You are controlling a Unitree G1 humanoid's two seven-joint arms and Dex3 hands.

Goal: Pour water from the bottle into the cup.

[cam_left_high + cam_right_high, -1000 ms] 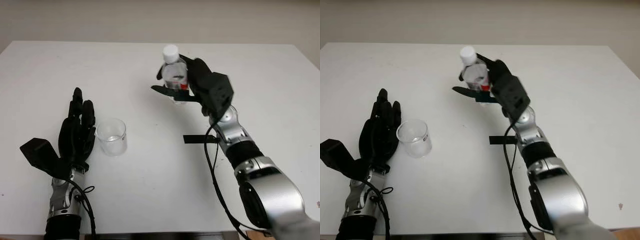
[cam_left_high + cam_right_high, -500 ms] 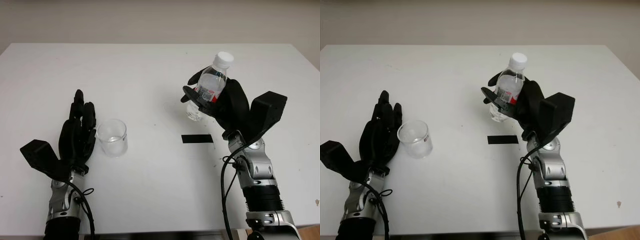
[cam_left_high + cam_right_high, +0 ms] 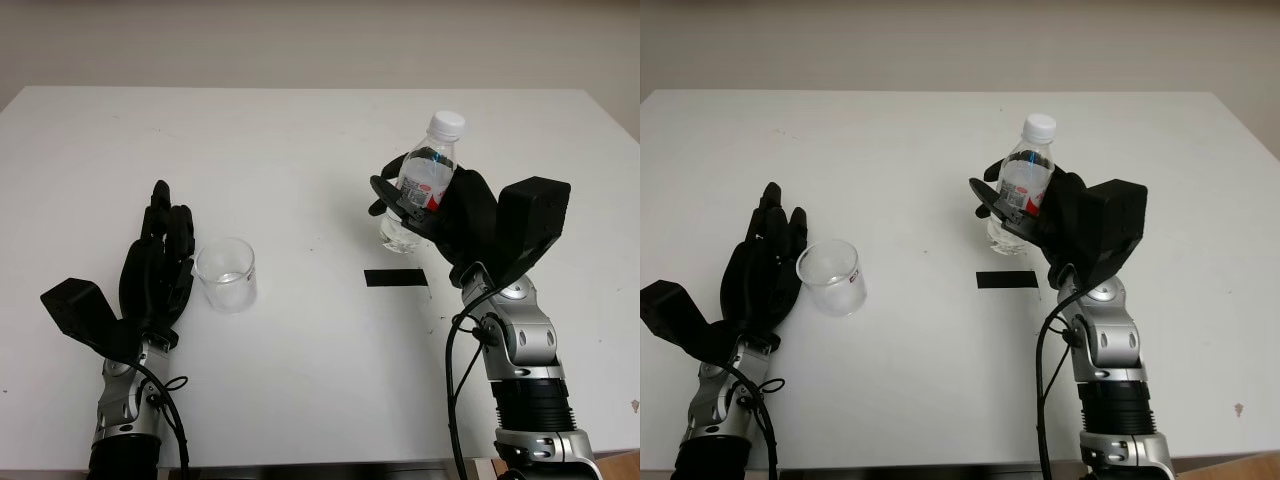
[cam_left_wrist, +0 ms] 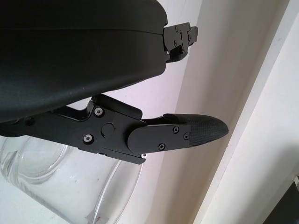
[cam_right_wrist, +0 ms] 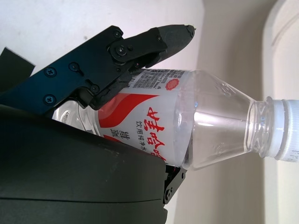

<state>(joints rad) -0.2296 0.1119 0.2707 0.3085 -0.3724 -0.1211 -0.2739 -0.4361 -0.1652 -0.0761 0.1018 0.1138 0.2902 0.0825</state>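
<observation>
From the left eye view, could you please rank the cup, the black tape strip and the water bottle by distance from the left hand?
1. Clear plastic cup, right beside the left hand.
2. Black tape strip, mid-table.
3. Water bottle, held in the right hand.

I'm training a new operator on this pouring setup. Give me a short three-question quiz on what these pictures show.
1. True or false: the bottle still has its white cap on.
2. Which hand holds the bottle? A) left hand B) right hand C) neither
3. Fill in: the cup stands on the table just beside the open ____ hand.

Key:
1. True. The cap is on, so nothing can pour yet.
2. B. The right hand grips the bottle above the table, near the black tape strip.
3. Left. The left hand is next to the cup and holds nothing.
</observation>
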